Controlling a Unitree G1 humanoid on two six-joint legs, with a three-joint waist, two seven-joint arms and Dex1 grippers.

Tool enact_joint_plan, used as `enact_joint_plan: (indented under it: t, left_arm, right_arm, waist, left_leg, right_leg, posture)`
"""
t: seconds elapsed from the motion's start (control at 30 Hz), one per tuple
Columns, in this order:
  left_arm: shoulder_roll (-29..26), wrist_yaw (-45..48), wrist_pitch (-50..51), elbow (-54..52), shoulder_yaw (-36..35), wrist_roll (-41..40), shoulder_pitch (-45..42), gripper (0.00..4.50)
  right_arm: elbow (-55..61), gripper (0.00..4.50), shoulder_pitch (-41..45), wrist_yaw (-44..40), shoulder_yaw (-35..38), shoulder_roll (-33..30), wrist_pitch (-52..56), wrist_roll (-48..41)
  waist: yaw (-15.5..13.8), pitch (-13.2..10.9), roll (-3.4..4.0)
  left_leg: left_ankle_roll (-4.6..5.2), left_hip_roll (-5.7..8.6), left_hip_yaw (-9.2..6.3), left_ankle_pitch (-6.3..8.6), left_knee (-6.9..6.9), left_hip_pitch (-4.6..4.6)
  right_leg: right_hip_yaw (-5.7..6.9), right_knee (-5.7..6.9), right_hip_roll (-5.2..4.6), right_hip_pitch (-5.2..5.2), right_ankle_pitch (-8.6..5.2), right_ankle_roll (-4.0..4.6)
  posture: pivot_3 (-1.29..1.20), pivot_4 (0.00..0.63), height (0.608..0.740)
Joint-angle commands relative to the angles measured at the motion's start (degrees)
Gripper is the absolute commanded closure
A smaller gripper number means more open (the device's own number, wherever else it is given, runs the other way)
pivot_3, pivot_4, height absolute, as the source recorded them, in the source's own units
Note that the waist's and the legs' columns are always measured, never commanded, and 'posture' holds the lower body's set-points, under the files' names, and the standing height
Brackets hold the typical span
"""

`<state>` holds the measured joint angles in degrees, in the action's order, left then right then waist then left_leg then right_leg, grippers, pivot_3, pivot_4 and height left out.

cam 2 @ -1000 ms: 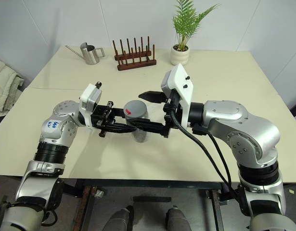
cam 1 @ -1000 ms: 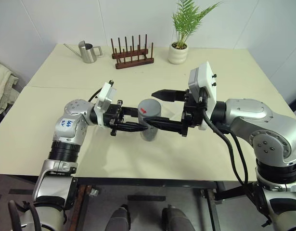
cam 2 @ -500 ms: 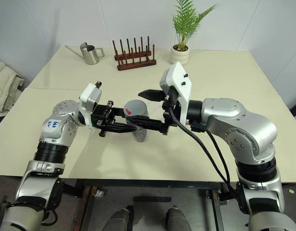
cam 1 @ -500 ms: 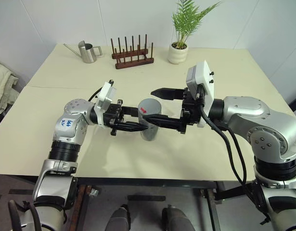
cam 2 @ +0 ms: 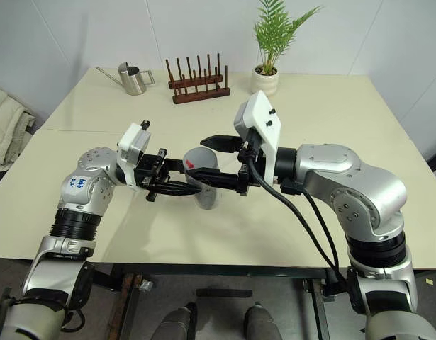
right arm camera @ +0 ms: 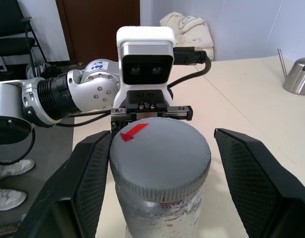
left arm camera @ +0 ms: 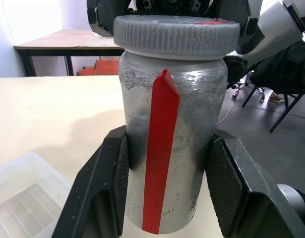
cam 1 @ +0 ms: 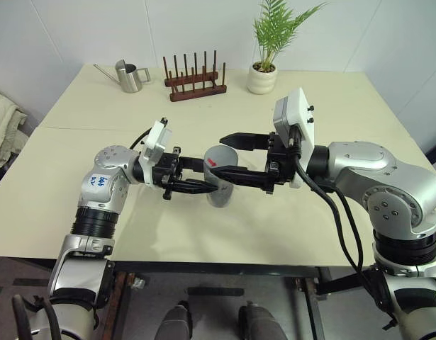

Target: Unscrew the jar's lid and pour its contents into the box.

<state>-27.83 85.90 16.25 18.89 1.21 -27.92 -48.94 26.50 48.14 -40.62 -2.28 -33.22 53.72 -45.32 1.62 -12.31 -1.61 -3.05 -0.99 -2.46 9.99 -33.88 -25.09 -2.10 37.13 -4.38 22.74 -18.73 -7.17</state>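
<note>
My left gripper [cam 1: 202, 176] is shut on the body of the jar [left arm camera: 172, 148], a silvery-grey cylinder with a red stripe, and holds it upright above the table. The lid [right arm camera: 159, 148], grey with a red mark, sits on the jar. My right gripper [cam 1: 222, 156] reaches in from the opposite side and straddles the lid. One of its fingers [right arm camera: 90, 183] lies against the lid's rim, while the other stands a gap away. The contents are hidden inside the jar. A corner of the clear plastic box [left arm camera: 21, 193] lies on the table below the jar in the left wrist view.
At the table's far edge stand a steel watering can [cam 1: 130, 76], a wooden peg rack [cam 1: 196, 79] and a white plant pot [cam 1: 262, 78] with a fern. A bundle of pale cloth [cam 1: 3, 131] lies off the table's left side.
My right gripper's fingers have drawn closer together around the lid. The left gripper and the jar have stayed still.
</note>
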Motion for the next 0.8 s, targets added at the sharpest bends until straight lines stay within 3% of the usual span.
enact_joint_plan:
  t: [0.03,0.17,0.33,0.8]
  left_arm:
    - [-0.02,0.40,-0.81,-0.63,-0.22,-0.24,-1.25,2.66]
    - [-0.03,0.30,-0.90,-0.61,-0.25,-0.15,-1.24,2.66]
    - [-0.07,0.26,-0.94,-0.65,-0.30,-0.08,-1.20,2.66]
    - [-0.81,0.66,1.28,-0.69,0.91,0.55,-0.77,2.66]
  right_arm:
    - [1.14,1.09,0.59,-0.69,0.21,-0.49,-1.08,0.20]
    - [1.00,1.09,0.55,-1.02,-0.10,-0.53,-1.27,0.79]
    - [0.76,1.95,0.76,-1.07,-0.10,-0.26,-1.31,1.18]
    - [-1.97,1.95,3.69,-0.73,2.67,-0.76,-2.79,1.70]
  waist:
    - [0.00,0.00,0.00]
    - [0.00,0.00,0.00]
    - [-0.01,0.00,0.00]
    - [0.01,0.00,0.00]
  left_leg:
    - [0.00,0.00,0.00,0.00,0.00,0.00]
    - [0.00,0.00,0.00,0.00,0.00,0.00]
    - [0.00,0.00,0.00,0.00,0.00,0.00]
    - [0.00,0.00,0.00,0.00,0.00,0.00]
  right_leg:
    - [0.00,0.00,0.00,0.00,0.00,0.00]
    - [0.00,0.00,0.00,0.00,0.00,0.00]
    - [0.00,0.00,0.00,0.00,0.00,0.00]
    - [0.00,0.01,0.00,0.00,0.00,0.00]
  posture:
    - [0.00,0.150,0.740]
    - [0.00,0.150,0.740]
    - [0.00,0.150,0.740]
    - [0.00,0.150,0.740]
